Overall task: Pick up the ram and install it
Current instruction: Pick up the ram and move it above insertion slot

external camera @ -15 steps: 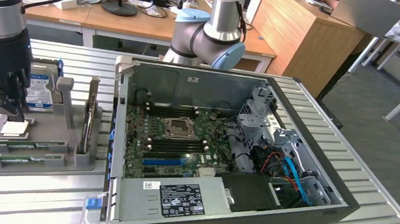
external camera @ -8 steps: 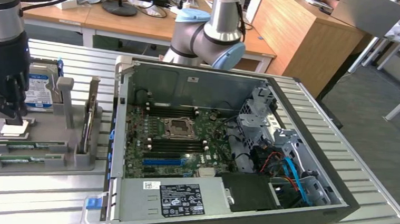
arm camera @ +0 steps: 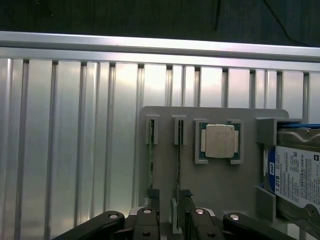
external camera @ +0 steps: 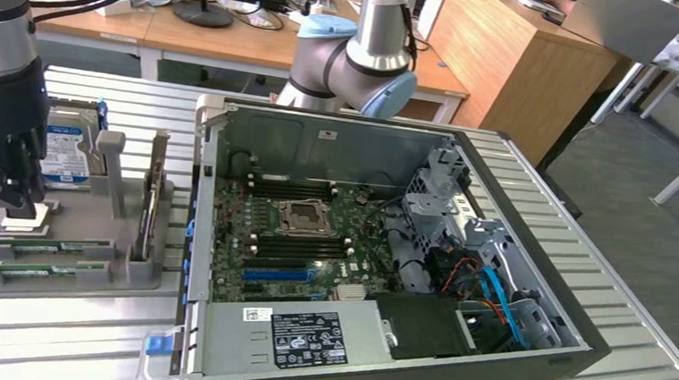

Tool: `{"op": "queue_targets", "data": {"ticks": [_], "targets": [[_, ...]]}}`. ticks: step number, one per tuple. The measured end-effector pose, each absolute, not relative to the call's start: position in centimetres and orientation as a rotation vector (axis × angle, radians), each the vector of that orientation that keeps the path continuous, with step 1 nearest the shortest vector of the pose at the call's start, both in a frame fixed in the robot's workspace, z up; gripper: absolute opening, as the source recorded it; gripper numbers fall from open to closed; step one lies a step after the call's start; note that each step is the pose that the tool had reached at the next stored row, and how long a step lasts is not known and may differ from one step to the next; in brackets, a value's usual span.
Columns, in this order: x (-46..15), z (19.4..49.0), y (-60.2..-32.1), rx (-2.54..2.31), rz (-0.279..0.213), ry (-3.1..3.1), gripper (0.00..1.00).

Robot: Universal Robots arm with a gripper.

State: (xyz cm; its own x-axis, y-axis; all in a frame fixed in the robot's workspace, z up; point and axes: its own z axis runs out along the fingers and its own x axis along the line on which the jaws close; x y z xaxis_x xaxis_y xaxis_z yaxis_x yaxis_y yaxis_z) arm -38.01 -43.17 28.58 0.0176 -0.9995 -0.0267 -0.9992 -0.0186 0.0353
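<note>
My gripper [arm camera: 168,221] hangs with fingers spread and empty over the grey moulded holder tray [external camera: 80,218] — nothing lifted yet. The long thin green ram stick [arm camera: 179,160] stands on edge in its slot, a twin green stick [arm camera: 151,160] just beside it. The open black computer case [external camera: 318,148] sits well apart, so the whole install is left. My fingertips are in view — whether they straddle either stick, I can't tell.

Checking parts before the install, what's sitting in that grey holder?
Two ram sticks in slots, a silver processor chip and a blue-labelled hard drive. In the wrist view the gripper covers one end of each stick.
</note>
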Motion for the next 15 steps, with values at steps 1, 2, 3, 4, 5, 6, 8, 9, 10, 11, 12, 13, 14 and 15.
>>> {"op": "queue_targets", "data": {"ticks": [1,2,3,4,5,6,8,9,10,11,12,13,14,15], "targets": [[-38.0,28.6,-43.3,2.236,-0.069,-2.196,0.3],[-38.0,28.6,-43.4,2.236,-0.069,-2.196,0.3],[-38.0,28.6,-43.5,2.236,-0.069,-2.196,0.3],[-38.0,28.5,-43.6,2.236,-0.069,-2.196,0.3],[-38.0,28.5,-43.8,2.236,-0.069,-2.196,0.3],[-38.0,28.5,-43.9,2.236,-0.069,-2.196,0.3],[-38.0,28.5,-44.2,2.236,-0.069,-2.196,0.3],[-38.0,28.5,-44.3,2.236,-0.069,-2.196,0.3],[-38.0,28.5,-44.4,2.236,-0.069,-2.196,0.3],[-38.0,28.5,-44.5,2.236,-0.069,-2.196,0.3],[-38.0,28.5,-44.5,2.236,-0.069,-2.196,0.3],[-38.0,28.5,-44.5,2.236,-0.069,-2.196,0.3],[-38.0,28.5,-44.5,2.236,-0.069,-2.196,0.3],[-38.0,28.5,-44.5,2.236,-0.069,-2.196,0.3]]}}
